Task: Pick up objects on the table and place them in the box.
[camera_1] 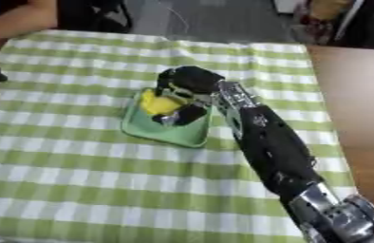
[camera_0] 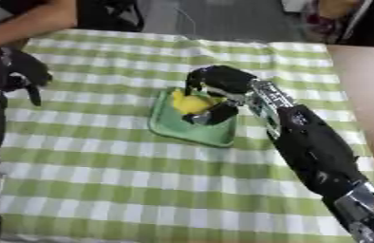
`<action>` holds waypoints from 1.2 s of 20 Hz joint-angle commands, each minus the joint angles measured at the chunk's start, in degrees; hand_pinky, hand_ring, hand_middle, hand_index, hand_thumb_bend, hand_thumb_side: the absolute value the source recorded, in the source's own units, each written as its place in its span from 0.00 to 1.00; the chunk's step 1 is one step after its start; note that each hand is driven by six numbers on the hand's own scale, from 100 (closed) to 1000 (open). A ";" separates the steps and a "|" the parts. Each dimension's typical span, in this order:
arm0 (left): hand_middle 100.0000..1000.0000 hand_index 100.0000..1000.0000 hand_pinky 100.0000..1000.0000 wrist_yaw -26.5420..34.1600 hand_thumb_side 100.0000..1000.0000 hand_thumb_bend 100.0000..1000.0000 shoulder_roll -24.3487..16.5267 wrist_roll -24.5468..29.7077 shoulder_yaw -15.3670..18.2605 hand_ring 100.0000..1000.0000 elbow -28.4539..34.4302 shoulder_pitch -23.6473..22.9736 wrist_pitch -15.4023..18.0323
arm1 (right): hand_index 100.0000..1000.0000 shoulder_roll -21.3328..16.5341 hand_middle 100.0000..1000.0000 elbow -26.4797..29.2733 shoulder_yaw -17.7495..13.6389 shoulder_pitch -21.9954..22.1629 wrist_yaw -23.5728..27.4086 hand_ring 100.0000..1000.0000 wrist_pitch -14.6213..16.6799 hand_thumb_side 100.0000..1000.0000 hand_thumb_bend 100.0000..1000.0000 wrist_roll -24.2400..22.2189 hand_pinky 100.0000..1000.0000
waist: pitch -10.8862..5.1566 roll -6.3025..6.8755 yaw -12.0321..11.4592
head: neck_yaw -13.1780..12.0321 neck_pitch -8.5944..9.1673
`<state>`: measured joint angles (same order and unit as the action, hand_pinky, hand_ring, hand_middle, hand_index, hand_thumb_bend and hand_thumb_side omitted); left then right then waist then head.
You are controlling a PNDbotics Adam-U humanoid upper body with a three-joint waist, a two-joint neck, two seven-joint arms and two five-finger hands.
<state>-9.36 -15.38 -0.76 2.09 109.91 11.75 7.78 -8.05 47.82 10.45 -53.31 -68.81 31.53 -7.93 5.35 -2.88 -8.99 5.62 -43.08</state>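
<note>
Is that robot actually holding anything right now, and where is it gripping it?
Yes: the right hand holds a yellow object by its upper right side, over the green box. The left hand holds nothing.

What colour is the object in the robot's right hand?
Yellow: the object in the right hand, clearest in the left eye view.

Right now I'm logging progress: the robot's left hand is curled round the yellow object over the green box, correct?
Not quite: it is the right hand whose fingers curl round the yellow object over the green box, as the left eye view shows. The left hand is off at the table's left side.
</note>
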 commanded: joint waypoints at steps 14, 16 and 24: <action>0.45 0.37 0.15 0.15 1.00 0.55 -0.17 0.06 -0.05 0.43 1.23 0.73 0.02 | 0.83 -0.65 0.83 0.69 -0.79 -0.53 0.61 0.79 0.28 0.62 0.71 -2.35 0.74 | -0.54 0.52 0.15 | 0.25 0.79; 0.45 0.37 0.15 0.16 1.00 0.55 -0.17 0.08 -0.07 0.43 1.24 0.72 0.03 | 0.83 -0.66 0.84 0.73 -0.81 -0.54 0.60 0.79 0.23 0.63 0.71 -2.30 0.74 | -0.54 0.53 0.18 | 0.26 0.79; 0.45 0.37 0.15 0.19 1.00 0.55 -0.19 0.08 -0.10 0.43 1.26 0.71 0.02 | 0.84 -0.65 0.84 0.93 -0.81 -0.66 0.59 0.80 0.53 0.63 0.70 -2.19 0.74 | -0.53 0.53 0.21 | 0.26 0.86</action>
<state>-9.36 -15.38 -0.69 2.09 109.92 11.75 7.73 -8.05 47.68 10.07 -53.12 -68.49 31.90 -10.24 5.36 -2.84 -8.86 5.62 -43.07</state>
